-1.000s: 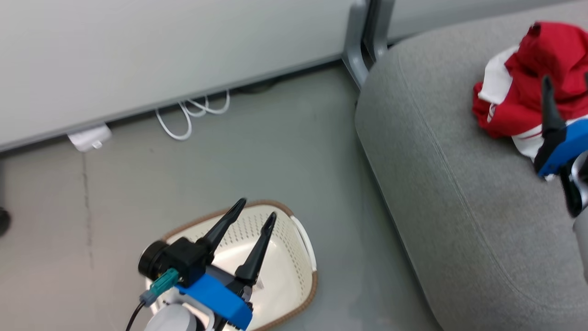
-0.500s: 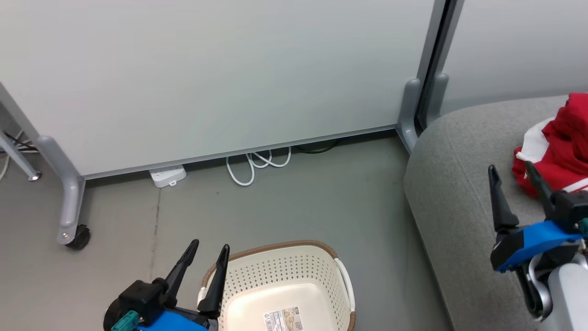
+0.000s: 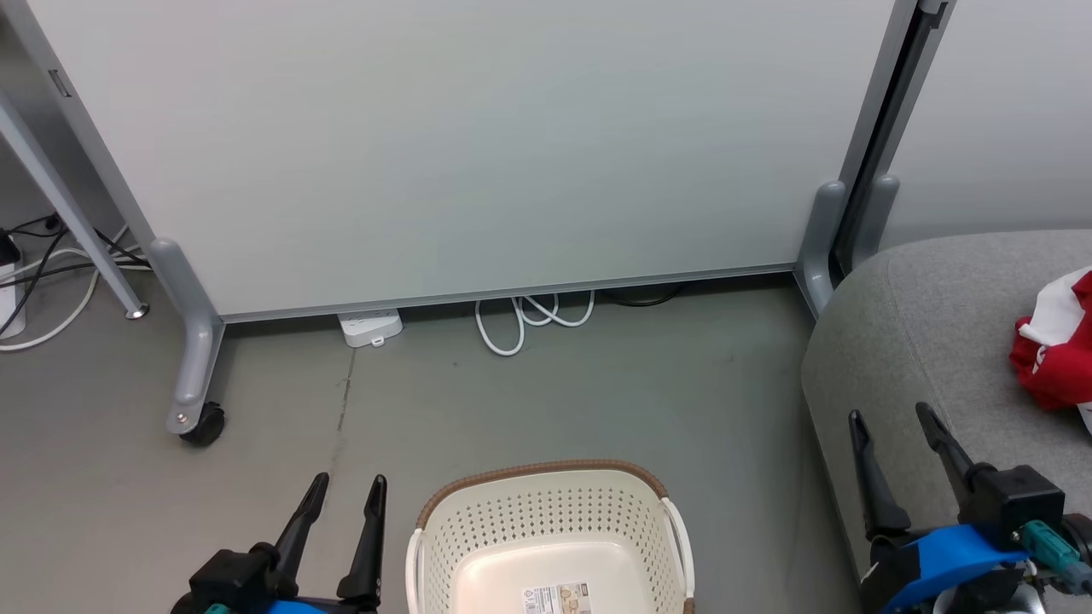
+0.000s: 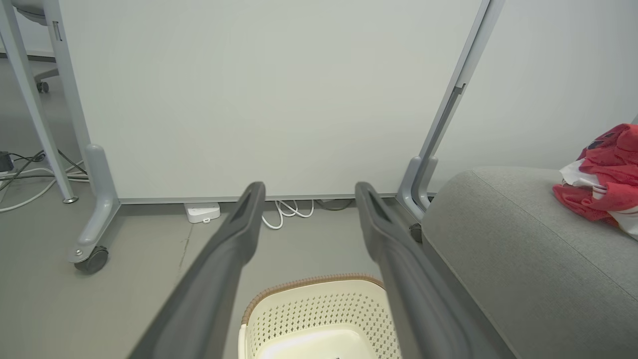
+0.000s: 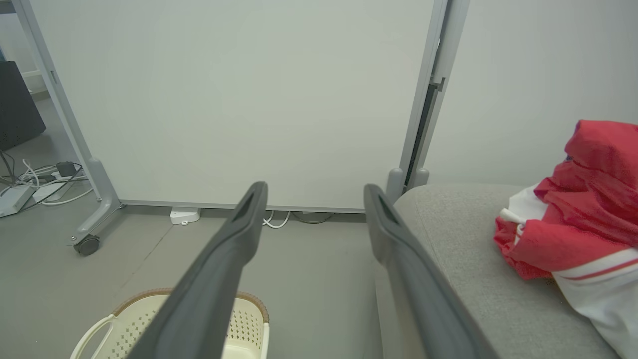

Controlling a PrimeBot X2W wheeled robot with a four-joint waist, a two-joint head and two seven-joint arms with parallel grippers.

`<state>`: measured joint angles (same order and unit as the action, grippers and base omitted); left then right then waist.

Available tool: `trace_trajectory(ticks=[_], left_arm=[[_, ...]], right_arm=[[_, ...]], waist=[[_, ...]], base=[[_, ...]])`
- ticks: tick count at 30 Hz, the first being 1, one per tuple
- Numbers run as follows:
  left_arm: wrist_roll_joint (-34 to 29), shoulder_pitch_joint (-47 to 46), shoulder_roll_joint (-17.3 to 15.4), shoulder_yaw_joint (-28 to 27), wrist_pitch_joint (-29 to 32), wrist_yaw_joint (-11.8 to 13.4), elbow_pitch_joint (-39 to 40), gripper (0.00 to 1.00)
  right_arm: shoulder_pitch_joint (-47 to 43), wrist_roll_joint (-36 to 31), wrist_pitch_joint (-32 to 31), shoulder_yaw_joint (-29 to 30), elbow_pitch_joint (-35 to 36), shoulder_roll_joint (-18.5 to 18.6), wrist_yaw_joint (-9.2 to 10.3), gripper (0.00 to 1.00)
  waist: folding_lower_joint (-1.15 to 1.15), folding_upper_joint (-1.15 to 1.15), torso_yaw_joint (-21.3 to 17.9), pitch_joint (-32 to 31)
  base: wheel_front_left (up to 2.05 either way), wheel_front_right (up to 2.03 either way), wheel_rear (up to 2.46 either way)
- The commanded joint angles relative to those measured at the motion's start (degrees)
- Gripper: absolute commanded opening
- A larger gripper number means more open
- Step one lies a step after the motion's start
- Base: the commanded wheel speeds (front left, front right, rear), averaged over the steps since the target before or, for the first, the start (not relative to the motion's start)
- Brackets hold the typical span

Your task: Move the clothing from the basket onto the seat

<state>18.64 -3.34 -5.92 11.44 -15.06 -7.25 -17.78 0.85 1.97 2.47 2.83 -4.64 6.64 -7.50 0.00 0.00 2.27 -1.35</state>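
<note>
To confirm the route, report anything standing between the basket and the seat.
Nothing visible does: open floor separates the basket from the seat. The red clothing already lies on the seat; the basket's visible part holds none.

We take this for an office or lab room rather than a home. Our landmark is the pale partition panel (image 3: 478, 145), standing on grey metal legs with a castor (image 3: 202, 422) at its left foot. Under its lower edge lie a white power strip (image 3: 369, 327) and a looped white cable (image 3: 529, 320). Left of it more cables (image 3: 43, 264) trail, before it spreads a bare grey floor (image 3: 597, 401), and right of it sits an upholstered grey seat (image 3: 938, 333).
</note>
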Motion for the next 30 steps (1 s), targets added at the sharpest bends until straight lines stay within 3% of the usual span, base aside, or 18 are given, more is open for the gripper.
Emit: trace_trajectory(ticks=[1, 9, 28, 29, 30], left_arm=[[-0.1, 0.7, 0.0, -0.5, -0.2, -0.2, 0.0, 1.00], [-0.7, 1.6, 0.0, -2.7, -0.2, -0.3, -0.6, 1.00], [-0.2, 1.7, -0.2, -1.3, -0.2, -0.3, -1.2, 1.00], [-0.3, 1.1, 0.2, -1.4, 0.0, -0.1, -1.1, 0.00], [-0.2, 1.2, 0.3, -1.4, 0.1, 0.0, -1.5, 0.00]], right_arm=[[-1.1, -0.2, -0.1, 0.1, 0.5, -0.4, 0.02, 1.00], [-4.3, -1.4, -1.2, 0.3, 3.0, -2.5, 0.02, 1.00], [-5.4, -1.0, -1.7, 0.1, 3.4, -3.7, 0.02, 1.00], [-4.6, -0.9, -1.7, 0.1, 3.2, -3.5, 0.00, 0.00], [-4.6, -0.8, -1.7, 0.1, 2.7, -3.5, 0.00, 0.00]], waist=[[0.00, 0.00, 0.2, -0.1], [0.00, 0.00, 0.1, -0.8], [0.00, 0.00, 0.3, -0.8], [0.00, 0.00, 0.3, -0.8], [0.00, 0.00, 0.3, -0.8]], base=[[0.00, 0.00, 0.00], [0.00, 0.00, 0.00], [0.00, 0.00, 0.00], [0.00, 0.00, 0.00], [0.00, 0.00, 0.00]])
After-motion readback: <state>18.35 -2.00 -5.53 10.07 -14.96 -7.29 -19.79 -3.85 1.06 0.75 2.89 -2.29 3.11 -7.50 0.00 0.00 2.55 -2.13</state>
